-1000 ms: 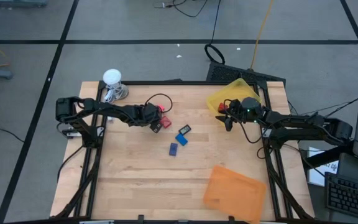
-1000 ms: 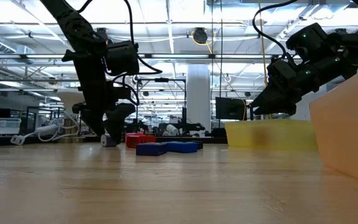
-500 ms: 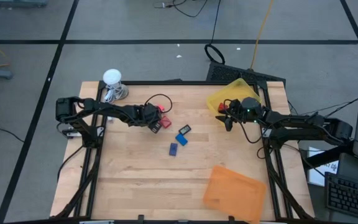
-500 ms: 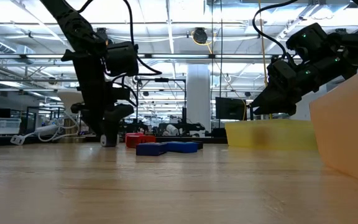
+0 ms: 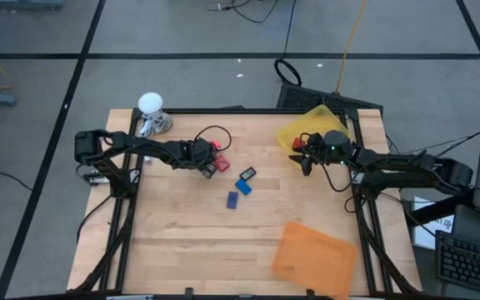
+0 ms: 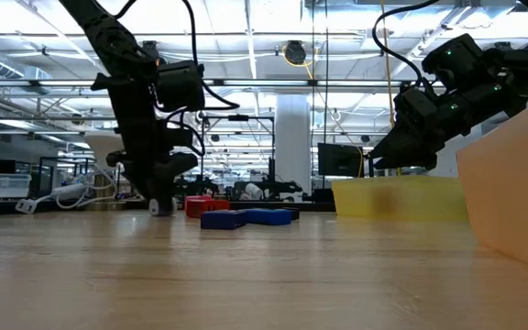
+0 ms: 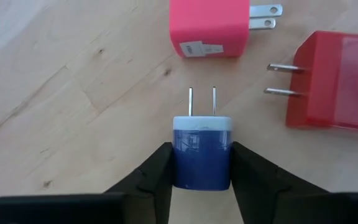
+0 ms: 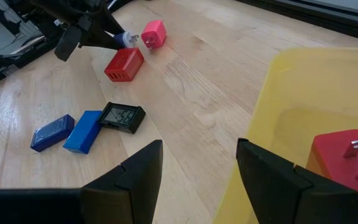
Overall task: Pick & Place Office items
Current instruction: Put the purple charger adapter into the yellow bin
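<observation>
My left gripper (image 7: 201, 165) is down at the table's far left, closed on a small blue charger (image 7: 202, 149) whose two prongs point away from it. Just beyond lie a pink charger (image 7: 210, 28) and a red charger (image 7: 337, 84). A black clock-like piece (image 8: 122, 117), a light blue block (image 8: 84, 130) and a dark blue block (image 8: 53, 132) lie flat mid-table. My right gripper (image 8: 197, 168) hangs open over the near rim of the yellow tray (image 8: 291, 93), where another red charger (image 8: 347, 158) lies. My left gripper pinches the blue charger's two side faces (image 7: 182, 163) between its two fingers, at the end opposite the prongs. The fingers (image 6: 160, 197) point down at the table from above. The charger sits at the tabletop, prongs level.
A white ball-shaped object with a cord (image 5: 150, 107) stands at the far left corner. The orange tray (image 5: 315, 258) lies at the near right. Bare wood spreads across the near left half of the table.
My left gripper has shut onto the blue charger, its fingers drawing in from a wide spread until they meet the charger's sides. It has stayed at the same spot on the table.
</observation>
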{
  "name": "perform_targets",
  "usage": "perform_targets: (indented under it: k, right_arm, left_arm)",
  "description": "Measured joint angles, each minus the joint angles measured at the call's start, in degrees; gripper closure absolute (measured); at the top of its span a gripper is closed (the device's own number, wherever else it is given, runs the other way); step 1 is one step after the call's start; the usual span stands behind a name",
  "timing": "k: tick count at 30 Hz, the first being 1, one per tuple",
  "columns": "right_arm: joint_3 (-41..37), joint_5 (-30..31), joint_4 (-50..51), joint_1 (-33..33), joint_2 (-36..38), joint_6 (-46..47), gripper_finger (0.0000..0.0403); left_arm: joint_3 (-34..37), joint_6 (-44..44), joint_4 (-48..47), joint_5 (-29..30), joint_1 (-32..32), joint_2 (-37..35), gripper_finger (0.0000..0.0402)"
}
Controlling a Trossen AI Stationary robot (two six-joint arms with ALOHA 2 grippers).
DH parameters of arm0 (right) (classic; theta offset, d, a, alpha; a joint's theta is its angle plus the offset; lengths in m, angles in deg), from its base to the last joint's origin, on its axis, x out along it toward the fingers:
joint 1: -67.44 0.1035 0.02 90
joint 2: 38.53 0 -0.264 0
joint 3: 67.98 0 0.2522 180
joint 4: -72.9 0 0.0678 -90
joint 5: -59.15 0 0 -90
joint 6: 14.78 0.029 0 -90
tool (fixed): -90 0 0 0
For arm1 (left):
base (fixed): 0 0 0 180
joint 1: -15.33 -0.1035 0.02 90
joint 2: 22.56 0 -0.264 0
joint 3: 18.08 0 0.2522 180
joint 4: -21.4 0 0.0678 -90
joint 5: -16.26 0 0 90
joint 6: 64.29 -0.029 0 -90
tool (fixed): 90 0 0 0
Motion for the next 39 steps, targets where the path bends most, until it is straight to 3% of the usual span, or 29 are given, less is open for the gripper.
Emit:
perform_targets:
  k: [7, 15, 22, 30, 39]
  right_arm:
    - [0.0, 0.02, 0.0, 0.0, 0.0, 0.0, 0.0206]
    - [0.0, 0.07, 0.0, 0.0, 0.0, -0.11, 0.0206]
    - [0.0, 0.09, 0.0, 0.0, 0.0, -0.17, 0.0206]
    - [0.0, -0.18, -0.01, 0.0, 0.0, -0.2, 0.0206]
    - [-0.02, -7.43, -4.87, 4.66, 0.0, -4.96, 0.0206]
  left_arm:
    - [-2.08, -0.61, 0.71, -3.98, 1.27, 0.02, 0.0263]
    - [-8.7, -4.67, 0.94, -4.55, 5.12, 0.02, 0.0271]
    - [-12.03, -9.32, 9.46, -5.35, 9.09, 0.02, 0.0266]
    - [-12.35, -8.87, 26.1, -17.38, 11.08, 0.04, 0.0269]
    - [-12.35, -2.5, 29.99, -25.09, 12.83, 0.04, 0.0275]
